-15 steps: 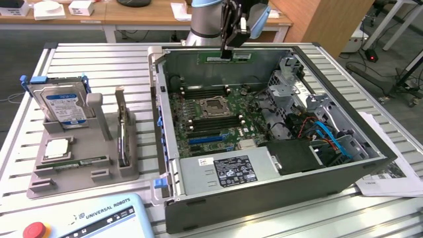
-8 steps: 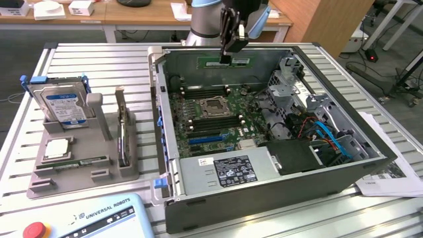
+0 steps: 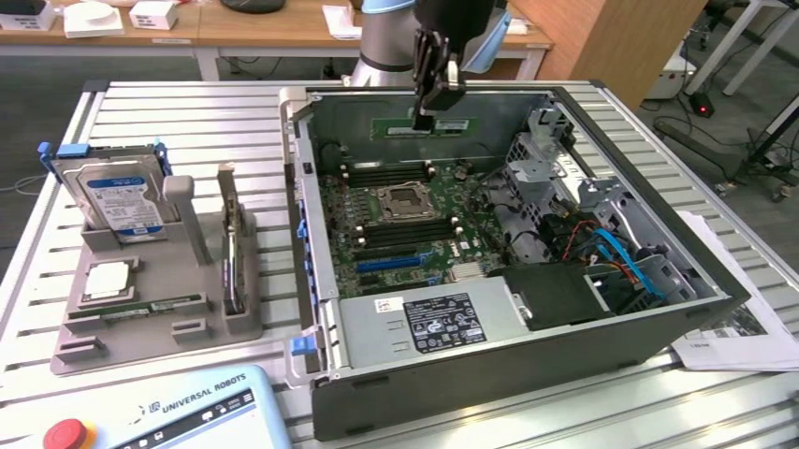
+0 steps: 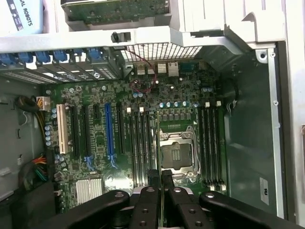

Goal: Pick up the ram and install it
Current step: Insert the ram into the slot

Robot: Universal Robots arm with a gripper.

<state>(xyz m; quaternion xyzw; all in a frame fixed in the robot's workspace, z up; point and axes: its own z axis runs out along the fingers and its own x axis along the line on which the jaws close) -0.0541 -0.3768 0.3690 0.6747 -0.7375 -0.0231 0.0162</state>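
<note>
One ram (image 3: 452, 124) hangs clamped in your gripper (image 3: 426, 112), directly beneath the fingers, at the far side of the open case (image 3: 303, 245), above the motherboard (image 3: 452, 236).

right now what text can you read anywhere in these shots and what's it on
"UNIVERSAL ROBOTS": on the teach pendant
"AL ROBOTS" (cut off by the frame edge): same pendant in the wrist view
Too small to read: the labels on the hard drive, power supply and ram, and the papers.
</note>
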